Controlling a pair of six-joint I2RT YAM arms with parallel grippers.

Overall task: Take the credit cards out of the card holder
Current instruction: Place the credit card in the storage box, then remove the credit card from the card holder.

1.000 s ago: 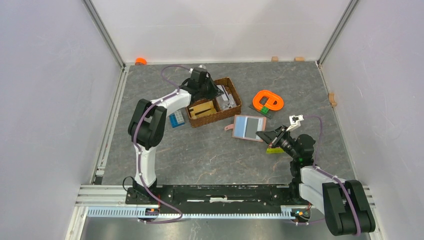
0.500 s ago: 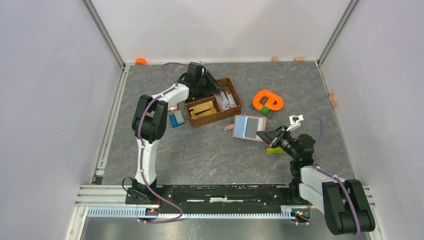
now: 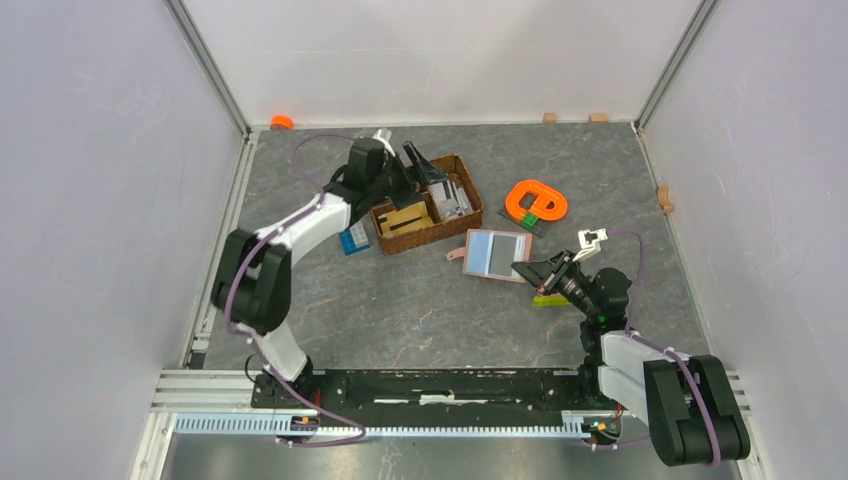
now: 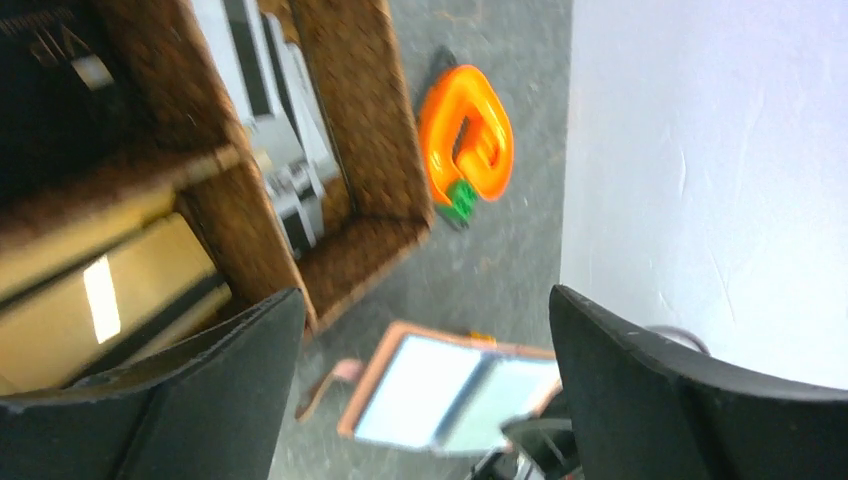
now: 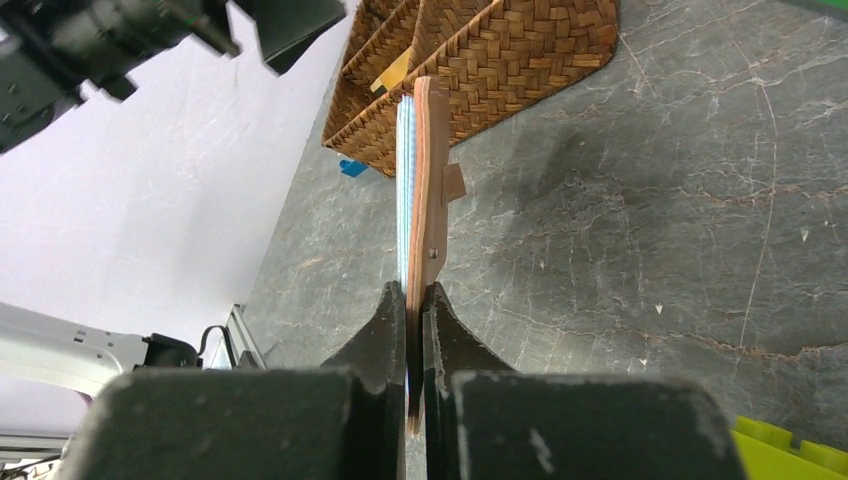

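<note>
Left claw has its jaws spread wide with nothing between them. We see it hovering over the 11 o'clock end of the woven basket. In the left wrist view the claw has both fingers well apart, with the basket and floor showing through the gap.

Right claw is clamped on the card holder, pinching its 4 o'clock corner. In the right wrist view the claw squeezes the holder edge-on, brown cover on one side and pale sleeves on the other. The strap tab sticks out to the side. We cannot tell if the holder touches the table.

The holder sits mid-table, open with the pale side up, at 4 o'clock from the basket. We also see it in the left wrist view.

Credit cards stand grey in the basket's 3 o'clock compartment and carry dark stripes. Any print is too blurred to read. A tan piece fills the next compartment.

We see the orange piece at 1 o'clock from the holder, with a green block touching it. A blue block sits just beside the basket at 9 o'clock. A yellow-green block lies under the right arm.
</note>
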